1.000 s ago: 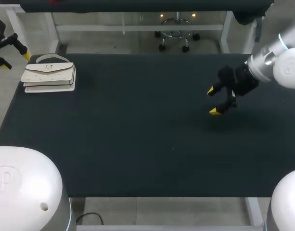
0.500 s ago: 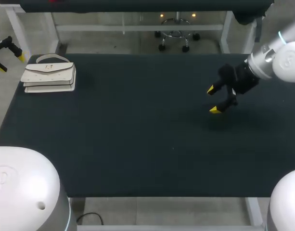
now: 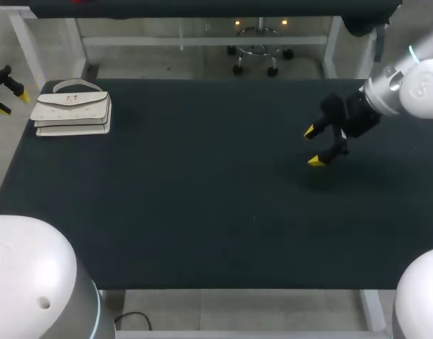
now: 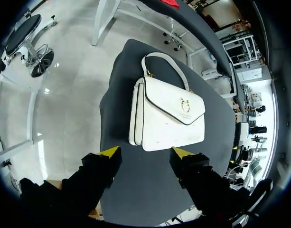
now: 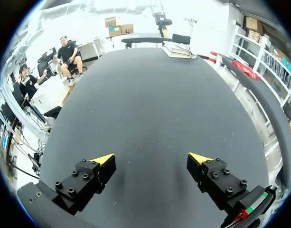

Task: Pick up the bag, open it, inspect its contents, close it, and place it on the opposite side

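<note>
Left gripper (image 4: pixel 146 153): fingers spread, nothing held, poised just off the table (image 3: pixel 202 212) edge. Bag (image 4: pixel 169 116) lies flat just ahead of the jaws, flap up, handle on the far side. Its long axis appears to point roughly toward them. Right gripper (image 5: pixel 151 158): released, empty, well apart from the bag. The left arm is nearer.

left tool (image 3: pixel 14 102) pulled back, farther from bag (image 3: pixel 73 107)

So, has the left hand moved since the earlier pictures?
Yes. In the head view the left hand has drawn back off the table's left side, farther from the white bag, which has stayed in place.
</note>
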You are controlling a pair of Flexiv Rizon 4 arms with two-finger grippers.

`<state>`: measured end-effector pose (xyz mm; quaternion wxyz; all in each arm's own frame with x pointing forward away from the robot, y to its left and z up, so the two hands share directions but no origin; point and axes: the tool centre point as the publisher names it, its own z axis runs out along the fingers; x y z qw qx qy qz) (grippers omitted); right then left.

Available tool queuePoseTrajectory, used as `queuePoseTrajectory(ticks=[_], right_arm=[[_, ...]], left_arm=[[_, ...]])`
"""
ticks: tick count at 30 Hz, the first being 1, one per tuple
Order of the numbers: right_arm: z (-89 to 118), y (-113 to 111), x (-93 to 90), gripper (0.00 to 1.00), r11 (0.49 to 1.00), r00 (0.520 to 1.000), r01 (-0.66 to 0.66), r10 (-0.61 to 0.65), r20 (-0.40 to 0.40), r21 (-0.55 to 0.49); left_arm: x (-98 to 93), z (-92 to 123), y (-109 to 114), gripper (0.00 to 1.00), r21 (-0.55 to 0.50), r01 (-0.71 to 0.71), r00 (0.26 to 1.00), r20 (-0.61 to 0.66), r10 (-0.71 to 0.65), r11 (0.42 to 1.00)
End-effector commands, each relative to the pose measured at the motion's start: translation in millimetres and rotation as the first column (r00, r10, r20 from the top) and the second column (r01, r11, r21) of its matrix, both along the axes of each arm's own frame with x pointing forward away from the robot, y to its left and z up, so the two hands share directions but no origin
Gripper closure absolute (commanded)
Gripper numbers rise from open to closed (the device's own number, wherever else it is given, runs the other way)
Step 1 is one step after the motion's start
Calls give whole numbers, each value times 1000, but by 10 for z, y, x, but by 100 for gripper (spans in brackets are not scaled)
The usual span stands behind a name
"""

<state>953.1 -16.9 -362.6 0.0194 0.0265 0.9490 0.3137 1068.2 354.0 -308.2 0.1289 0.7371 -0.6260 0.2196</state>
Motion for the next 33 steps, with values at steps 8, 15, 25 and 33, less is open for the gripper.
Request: queuePoseTrajectory(ticks=[8,15,25,33], right_arm=[[-11,-1,3,0,1000,1000,0,0,1,3],[-11,-1,3,0,1000,1000,0,0,1,3],[-11,-1,3,0,1000,1000,0,0,1,3],[-11,-1,3,0,1000,1000,0,0,1,3]], left_arm=[[313,-243,52,51,-52,45,998,-51,-47,998],[421,-329,34,64,-55,57,996,-67,-61,997],[490,-254,-77,100,-41,100,992,-68,-102,994],[441,-155,-278,100,-13,149,986,-67,-149,989]])
